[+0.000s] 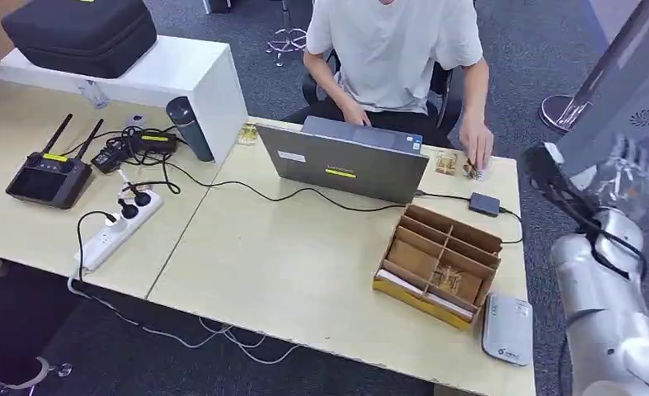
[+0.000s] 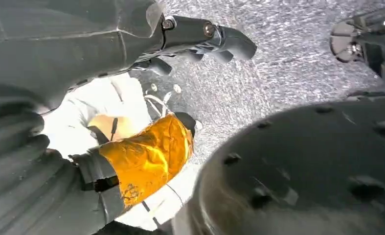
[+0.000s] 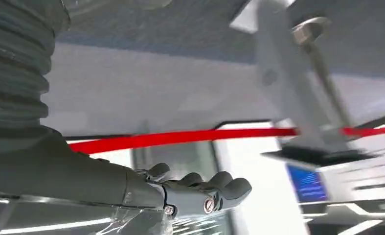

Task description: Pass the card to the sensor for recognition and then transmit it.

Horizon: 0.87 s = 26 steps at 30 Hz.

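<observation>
R hand (image 1: 630, 177) raised, blurred behind glare; fingers' state unclear. L hand (image 2: 200, 41) fingers curled, nothing inside.

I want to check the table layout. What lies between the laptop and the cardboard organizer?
In the head view, bare tabletop and a black cable separate the laptop from the cardboard organizer.

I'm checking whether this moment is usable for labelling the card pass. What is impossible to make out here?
- Right hand: head view, blurred, so any card in it can't be confirmed.
- Right hand's grasp: right wrist view, fingers curled, their inner side hidden.
- Cardboard organizer: head view, contents too small to identify.
- Person: head cut off by the picture's edge.
</observation>
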Tool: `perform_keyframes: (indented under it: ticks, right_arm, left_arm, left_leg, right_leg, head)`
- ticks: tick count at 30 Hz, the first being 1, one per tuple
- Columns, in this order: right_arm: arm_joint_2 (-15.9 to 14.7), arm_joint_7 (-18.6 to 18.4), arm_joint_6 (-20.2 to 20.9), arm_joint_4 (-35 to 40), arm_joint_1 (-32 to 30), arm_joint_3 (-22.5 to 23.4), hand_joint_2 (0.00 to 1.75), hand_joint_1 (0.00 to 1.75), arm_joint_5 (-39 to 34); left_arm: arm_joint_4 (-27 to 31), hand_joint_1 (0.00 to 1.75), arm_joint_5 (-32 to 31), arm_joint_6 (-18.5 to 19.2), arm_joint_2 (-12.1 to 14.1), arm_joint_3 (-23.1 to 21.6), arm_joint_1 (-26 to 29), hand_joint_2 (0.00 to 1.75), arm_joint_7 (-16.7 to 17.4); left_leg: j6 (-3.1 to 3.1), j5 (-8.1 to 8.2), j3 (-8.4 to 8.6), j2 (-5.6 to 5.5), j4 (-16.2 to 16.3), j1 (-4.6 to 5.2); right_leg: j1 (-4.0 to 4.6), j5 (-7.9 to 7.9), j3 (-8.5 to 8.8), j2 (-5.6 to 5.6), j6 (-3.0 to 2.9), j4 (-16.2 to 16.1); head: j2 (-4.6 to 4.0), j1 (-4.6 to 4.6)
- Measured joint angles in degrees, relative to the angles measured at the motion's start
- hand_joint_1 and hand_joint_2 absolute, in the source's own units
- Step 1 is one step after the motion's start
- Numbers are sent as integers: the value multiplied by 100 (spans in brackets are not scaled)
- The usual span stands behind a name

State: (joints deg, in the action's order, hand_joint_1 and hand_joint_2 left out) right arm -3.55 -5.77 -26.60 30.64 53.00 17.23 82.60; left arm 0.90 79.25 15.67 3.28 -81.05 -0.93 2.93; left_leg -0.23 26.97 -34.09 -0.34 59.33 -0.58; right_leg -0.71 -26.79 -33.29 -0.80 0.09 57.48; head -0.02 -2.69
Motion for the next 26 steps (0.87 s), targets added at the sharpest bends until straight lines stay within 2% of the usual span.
perform_keyframes:
  ticks: [4,8,9,12,13,14,18,23,26]
  right_arm:
    - [-896,125,-197,-149,-406,581,175,0,-210]
    - [-1845,208,-494,-391,-1264,1360,175,0,-553]
    - [-2030,292,-563,-453,-1539,1598,175,0,-671]
    - [-2415,453,-675,-636,-2448,2363,175,0,-1034]
    - [-2450,503,-697,-691,-2733,2551,175,0,-1146]
    - [-2480,581,-708,-747,-3069,2817,175,0,-1297]
    - [-2329,424,-660,-1017,-4051,3685,175,0,-1539]
    - [-1696,46,-404,-1307,-4596,4252,175,0,-1519]
    - [-1319,-24,-144,-1377,-4705,4584,175,0,-1055]
  left_arm:
    - [-2,0,33,92,0,0,90,175,-120]
    - [-2,0,33,114,-15,0,162,175,-210]
    - [-2,0,31,116,-35,0,182,0,-234]
    - [-2,0,-17,116,-79,0,217,0,-245]
    - [-2,0,-31,120,-94,0,220,0,-251]
    - [-2,0,-50,120,-112,0,218,175,-271]
    - [-2,0,-90,105,-208,0,221,175,-321]
    - [-4,0,-162,55,-295,0,171,175,-323]
    - [-4,0,-201,48,-304,0,159,175,-323]
  left_leg:
    - [22,15,-1,-11,9,2]
    - [44,33,3,-54,11,0]
    - [50,44,0,-67,10,1]
    - [52,59,5,-73,9,3]
    - [51,61,11,-66,8,2]
    - [49,73,14,-67,7,1]
    - [41,91,25,-55,-2,0]
    - [30,99,56,-18,-10,1]
    - [26,96,69,0,-12,-8]
  right_leg:
    - [0,-12,8,-10,19,-7]
    - [1,-38,36,-52,47,-16]
    - [0,-46,44,-69,52,-16]
    - [-1,-66,50,-78,47,-17]
    - [1,-67,49,-70,47,-18]
    - [2,-76,54,-73,39,-17]
    - [1,-94,64,-62,33,-13]
    - [1,-101,71,-19,21,-8]
    - [7,-101,73,-4,19,-6]
  head:
    - [2,-4]
    - [2,4]
    - [2,0]
    - [0,2]
    - [2,-13]
    - [2,-13]
    - [2,-13]
    - [2,-20]
    - [2,-18]
